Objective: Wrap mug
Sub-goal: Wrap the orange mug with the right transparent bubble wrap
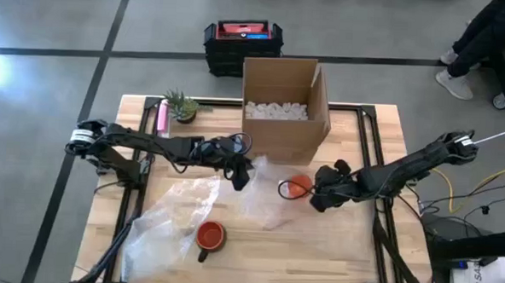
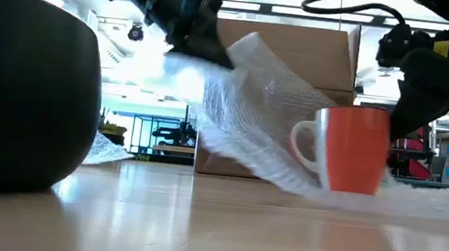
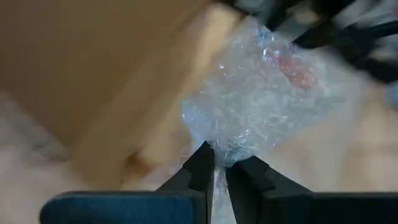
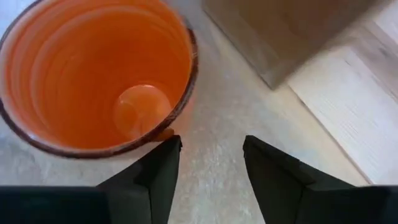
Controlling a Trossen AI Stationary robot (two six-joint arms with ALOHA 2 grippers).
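Observation:
An orange mug [image 1: 298, 188] [image 2: 356, 148] stands upright on a sheet of bubble wrap [image 1: 265, 202] spread on the table's middle. My left gripper [image 1: 241, 177] [image 3: 217, 163] is shut on the sheet's left part, which is raised above the table [image 2: 254, 87]. My right gripper [image 1: 318, 196] [image 4: 210, 155] stands open just to the right of the mug [image 4: 93, 68], at rim height. One fingertip [image 4: 166, 149] is close to the mug's rim; I cannot tell whether it touches. My left gripper pinches a bunched edge of the bubble wrap [image 3: 231, 149] between its two fingers, on the side left of the mug. That part is lifted off the table and slopes down toward the mug [image 2: 289, 149]. The rest of the sheet lies under the mug.
An open cardboard box [image 1: 315, 110] with white filler stands just behind the mug. A second mug [image 1: 210, 235] and a second bubble-wrap sheet [image 1: 165, 223] lie at the near left. A small plant [image 1: 181, 106] and a pink thing [image 1: 161, 116] are at the far left.

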